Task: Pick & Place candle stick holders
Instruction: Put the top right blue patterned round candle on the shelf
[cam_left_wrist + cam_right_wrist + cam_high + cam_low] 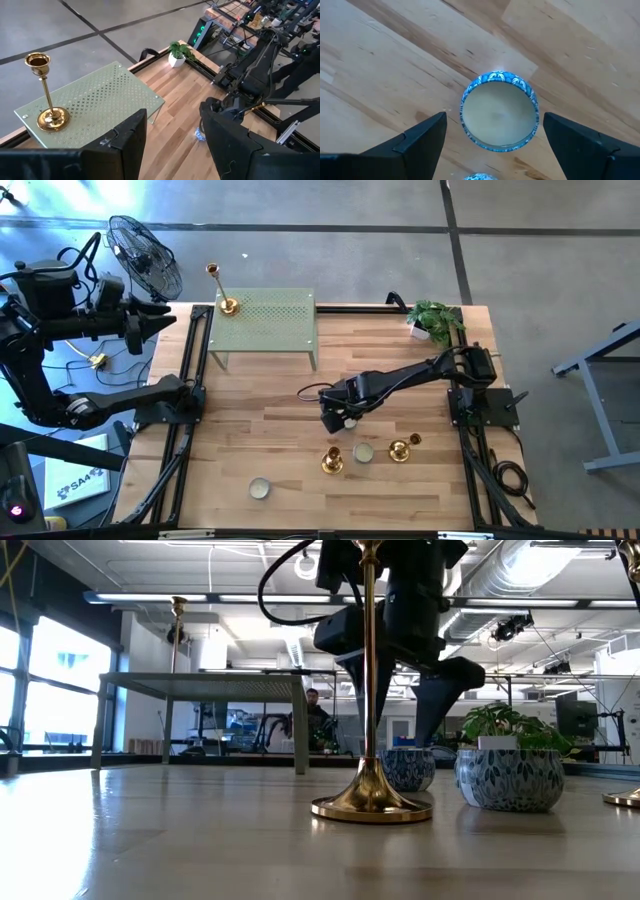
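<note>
One gold candle stick holder (227, 304) stands by its round base on the far left corner of a green perforated stand (265, 320); the left wrist view shows it too (46, 100). Two more holders (332, 461) (401, 448) stand on the table near the front, and the first looms close in the low view (369, 740). My right gripper (338, 420) (492, 137) points down, open, over a blue patterned candle tin (500, 111) (408, 768), its fingers apart from the tin on either side. My left gripper (172, 135) is open, raised beyond the table's left edge (160, 318).
A second candle tin (363, 452) (510, 778) sits between the two front holders, and a third (259, 488) lies near the front edge. A potted plant (434, 320) stands at the far right corner. Black frame rails (190, 380) run along both sides of the table.
</note>
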Robot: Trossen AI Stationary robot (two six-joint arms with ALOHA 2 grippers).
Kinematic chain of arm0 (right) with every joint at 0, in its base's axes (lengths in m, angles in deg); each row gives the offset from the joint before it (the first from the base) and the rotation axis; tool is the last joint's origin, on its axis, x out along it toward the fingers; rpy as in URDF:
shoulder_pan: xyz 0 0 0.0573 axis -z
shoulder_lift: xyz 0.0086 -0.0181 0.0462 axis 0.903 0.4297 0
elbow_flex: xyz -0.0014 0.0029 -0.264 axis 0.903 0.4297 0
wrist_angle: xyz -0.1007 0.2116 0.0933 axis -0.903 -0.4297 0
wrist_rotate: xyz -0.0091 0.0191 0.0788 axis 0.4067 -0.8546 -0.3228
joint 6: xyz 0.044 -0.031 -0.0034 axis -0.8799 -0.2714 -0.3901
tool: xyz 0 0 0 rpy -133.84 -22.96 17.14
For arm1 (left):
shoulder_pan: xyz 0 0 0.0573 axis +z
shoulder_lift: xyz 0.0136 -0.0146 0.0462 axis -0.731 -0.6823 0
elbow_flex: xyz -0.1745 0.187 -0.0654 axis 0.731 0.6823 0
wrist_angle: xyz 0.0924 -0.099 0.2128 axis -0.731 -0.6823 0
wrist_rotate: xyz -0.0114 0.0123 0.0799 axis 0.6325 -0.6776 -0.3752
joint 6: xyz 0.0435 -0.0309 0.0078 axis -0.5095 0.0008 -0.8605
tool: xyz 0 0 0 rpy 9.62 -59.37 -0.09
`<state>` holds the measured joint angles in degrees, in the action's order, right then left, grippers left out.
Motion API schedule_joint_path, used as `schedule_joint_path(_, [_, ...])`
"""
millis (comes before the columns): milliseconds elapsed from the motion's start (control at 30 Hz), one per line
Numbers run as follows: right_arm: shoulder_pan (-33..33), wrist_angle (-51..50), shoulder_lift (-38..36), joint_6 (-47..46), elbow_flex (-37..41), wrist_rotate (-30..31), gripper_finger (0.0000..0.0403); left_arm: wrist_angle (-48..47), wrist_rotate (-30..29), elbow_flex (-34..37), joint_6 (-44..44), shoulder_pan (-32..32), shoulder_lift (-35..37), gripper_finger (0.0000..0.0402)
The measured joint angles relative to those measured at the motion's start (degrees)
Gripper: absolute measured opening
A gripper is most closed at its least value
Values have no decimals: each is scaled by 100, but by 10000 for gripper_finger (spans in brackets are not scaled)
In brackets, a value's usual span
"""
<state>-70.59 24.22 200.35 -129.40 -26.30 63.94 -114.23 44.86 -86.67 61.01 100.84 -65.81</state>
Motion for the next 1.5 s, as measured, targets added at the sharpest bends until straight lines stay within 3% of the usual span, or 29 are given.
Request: schedule_joint_path(1500, [2,280,538,507,2,-175,326,0,42,0,0,-2,0,191])
